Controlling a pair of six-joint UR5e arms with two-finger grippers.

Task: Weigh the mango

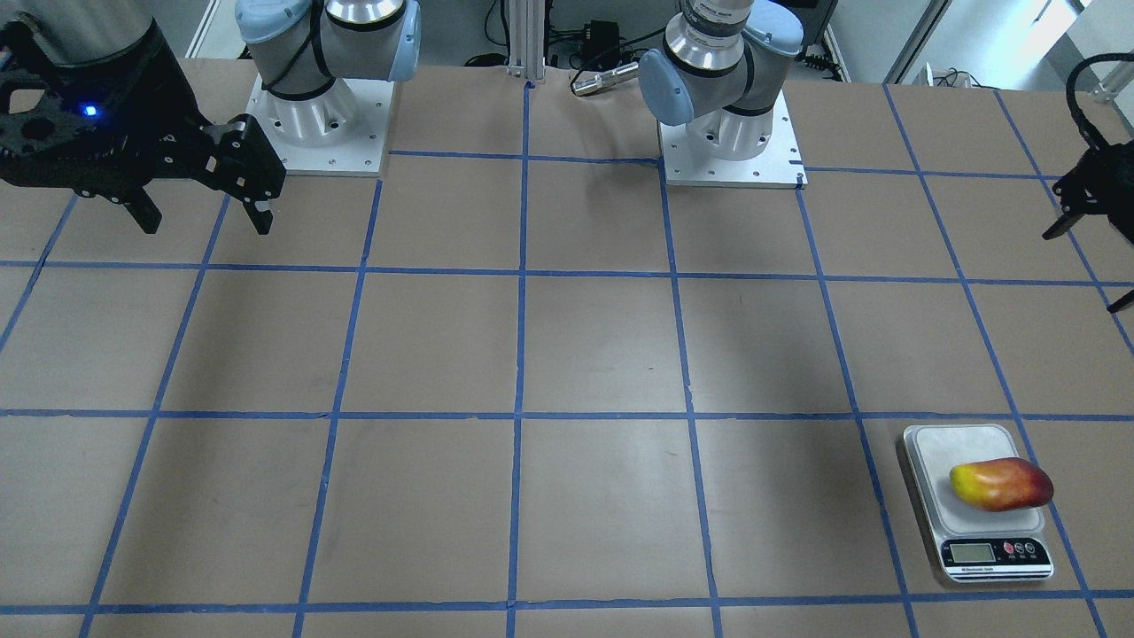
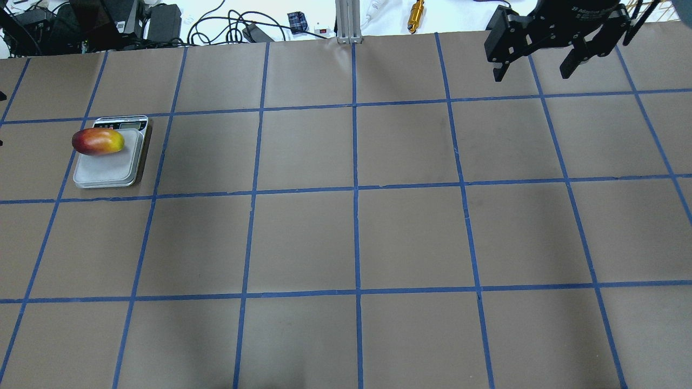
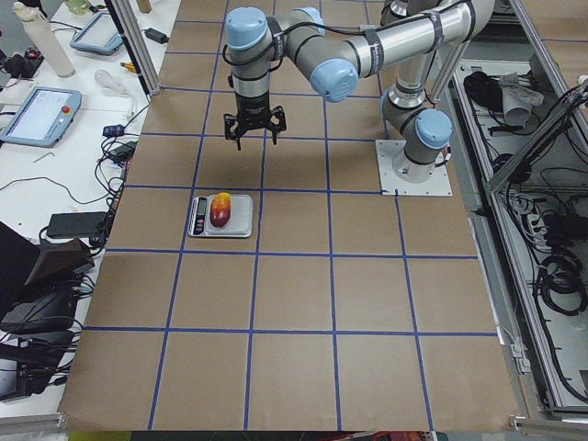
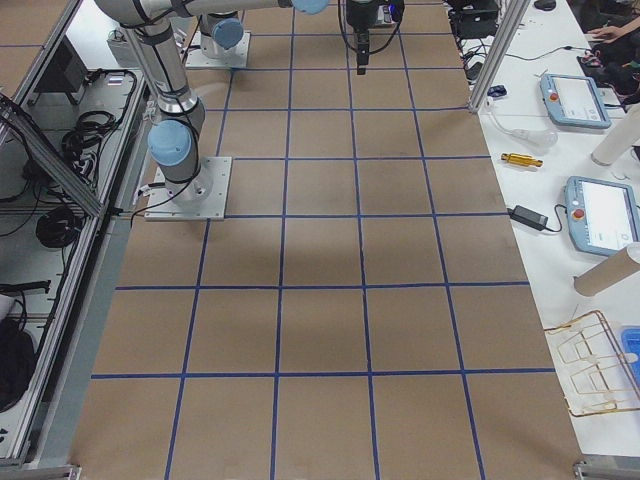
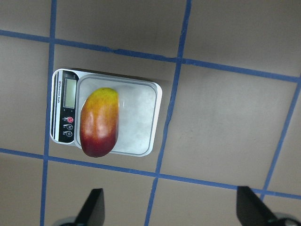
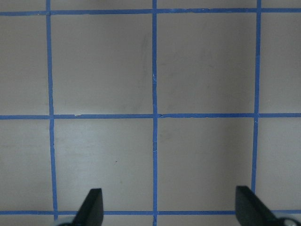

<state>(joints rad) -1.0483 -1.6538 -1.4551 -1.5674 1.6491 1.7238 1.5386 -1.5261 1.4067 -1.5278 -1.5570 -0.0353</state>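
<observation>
Mango [image 5: 99, 122] lies on scale [image 5: 136, 117] (at display edge) | left pincer [image 5: 171, 209] spread wide, empty | right pincer [image 6: 169, 209] likewise

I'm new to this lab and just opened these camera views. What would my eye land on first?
The yellow-to-red mango, lying on the small scale along the edge by its display, on the robot's left side of the brown, blue-gridded table. Then the black left end effector, open and empty above the table near the scale, and the right end effector, open over the table's other side.
</observation>
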